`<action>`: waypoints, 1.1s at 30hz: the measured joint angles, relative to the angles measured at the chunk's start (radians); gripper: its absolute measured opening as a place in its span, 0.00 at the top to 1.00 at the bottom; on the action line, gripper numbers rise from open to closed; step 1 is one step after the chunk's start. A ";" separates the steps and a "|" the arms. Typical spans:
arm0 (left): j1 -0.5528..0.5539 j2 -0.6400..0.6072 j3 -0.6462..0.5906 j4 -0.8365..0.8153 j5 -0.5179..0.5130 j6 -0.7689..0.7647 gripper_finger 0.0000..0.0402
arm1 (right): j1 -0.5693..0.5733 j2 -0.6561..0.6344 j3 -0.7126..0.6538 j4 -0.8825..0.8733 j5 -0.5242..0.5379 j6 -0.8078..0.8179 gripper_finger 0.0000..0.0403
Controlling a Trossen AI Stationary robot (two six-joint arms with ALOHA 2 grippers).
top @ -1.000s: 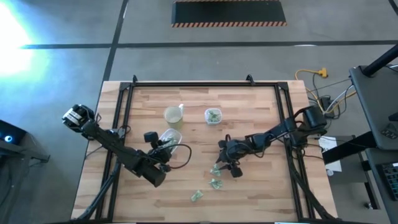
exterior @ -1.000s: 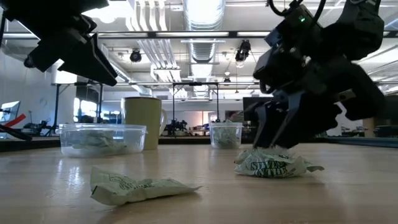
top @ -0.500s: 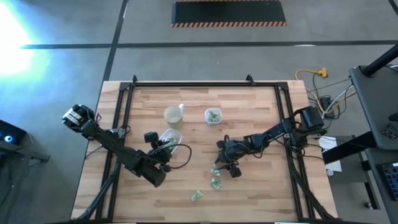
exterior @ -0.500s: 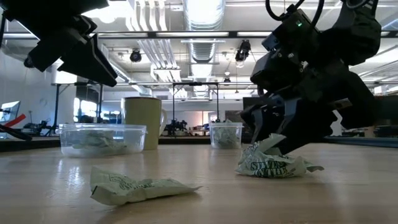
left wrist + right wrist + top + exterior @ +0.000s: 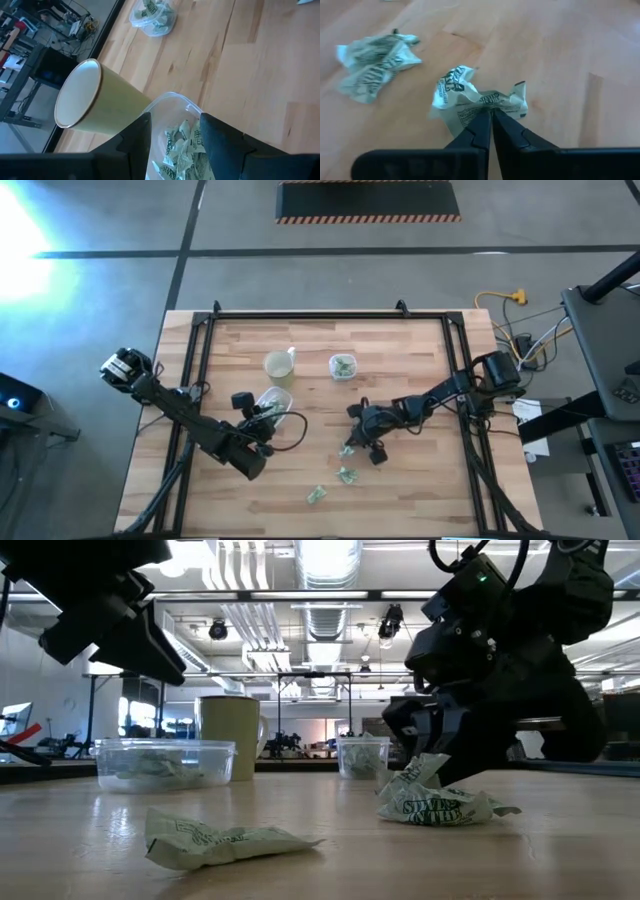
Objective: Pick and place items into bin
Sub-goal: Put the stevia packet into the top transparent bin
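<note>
Wrapped pieces lie loose on the bench: three show in the high view, strung in a rough diagonal line near the middle. The one farthest from the front edge is clamped in the right hand, whose fingers are pressed together on the wrapper's crinkled edge. In the right wrist view this piece spreads wider than tall, its twisted ends flaring to either side of the fingers, and whether it is clear of the wood cannot be told. A second piece lies just beside it, a third nearer the front edge.

Two clear tubs hold more pieces: a shallow one under the left hand, whose fingers stand apart above it, and a small one farther back. One pale yellowish cup stands between them.
</note>
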 joint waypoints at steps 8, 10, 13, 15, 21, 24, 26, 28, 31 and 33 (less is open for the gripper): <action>0.000 0.000 -0.011 0.001 0.003 0.000 0.62 | 0.005 -0.044 -0.001 -0.008 0.101 -0.033 0.98; 0.000 0.000 -0.011 0.001 0.003 0.000 0.62 | 0.014 -0.072 0.000 -0.018 0.135 -0.048 0.98; 0.000 0.000 -0.011 0.004 0.003 0.000 0.62 | 0.030 -0.115 -0.002 -0.026 0.186 -0.071 0.98; 0.000 0.000 -0.011 0.006 0.003 0.000 0.62 | 0.039 -0.148 -0.002 -0.037 0.193 -0.080 0.98; 0.000 0.000 -0.011 0.009 0.004 0.000 0.62 | 0.042 -0.182 -0.004 -0.061 0.099 0.070 0.98; 0.000 0.000 -0.011 0.012 0.003 0.000 0.62 | 0.043 -0.157 -0.006 -0.049 0.009 0.075 0.96; 0.000 0.000 -0.012 0.019 0.003 0.000 0.62 | 0.043 -0.132 -0.008 -0.034 -0.025 0.085 0.93; 0.000 0.000 -0.012 0.028 0.002 0.000 0.62 | 0.043 -0.099 -0.005 0.004 -0.030 0.100 0.89; 0.000 0.000 -0.014 0.029 0.001 0.000 0.62 | 0.043 -0.051 0.002 0.019 -0.031 0.092 0.81; 0.000 0.000 -0.016 0.026 0.001 0.000 0.62 | 0.043 -0.032 0.003 0.040 -0.033 0.088 0.76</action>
